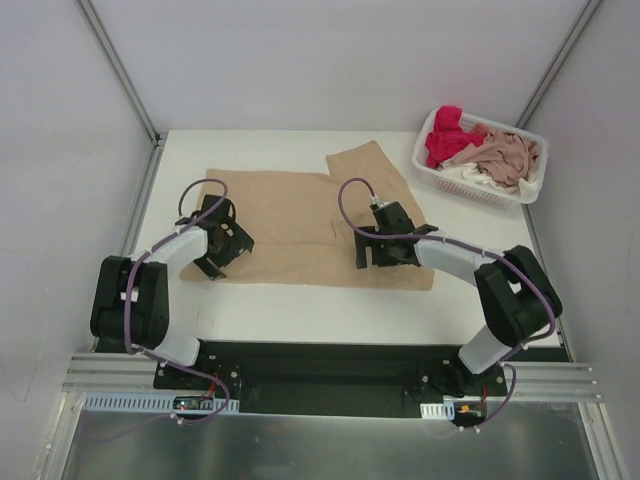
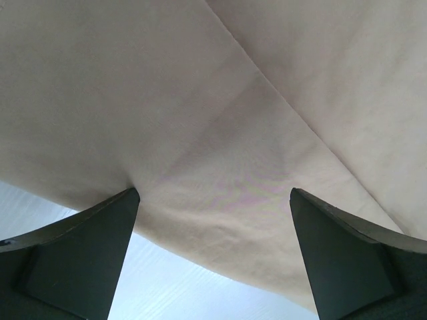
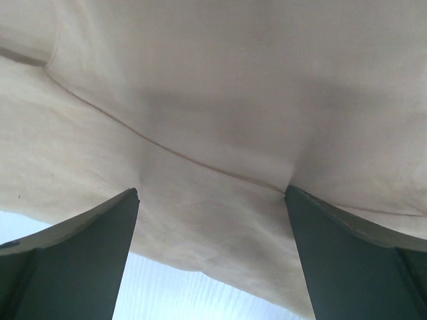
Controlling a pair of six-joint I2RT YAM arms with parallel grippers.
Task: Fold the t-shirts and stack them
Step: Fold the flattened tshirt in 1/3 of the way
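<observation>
Two end effectors sit low over one tan t-shirt [image 1: 300,215], which lies spread flat across the middle of the white tabletop [image 1: 300,310] with a sleeve angled toward the far right.

At the shirt's left end, the left end effector [image 2: 213,193] has its jaws spread fully wide and holds nothing. In its wrist view the fingertips [image 2: 128,200] meet the cloth just inside the shirt's near edge, and faint creases run out from them.

Further right, the right end effector [image 3: 212,192] is just as wide open and empty. Its tips touch the cloth beside a seam, again close to the near edge.

At the far right corner stands a white lattice basket [image 1: 432,172]. It holds a red-pink shirt [image 1: 448,135], a dusty pink shirt [image 1: 507,155] and a white shirt [image 1: 472,178], all crumpled together.
</observation>
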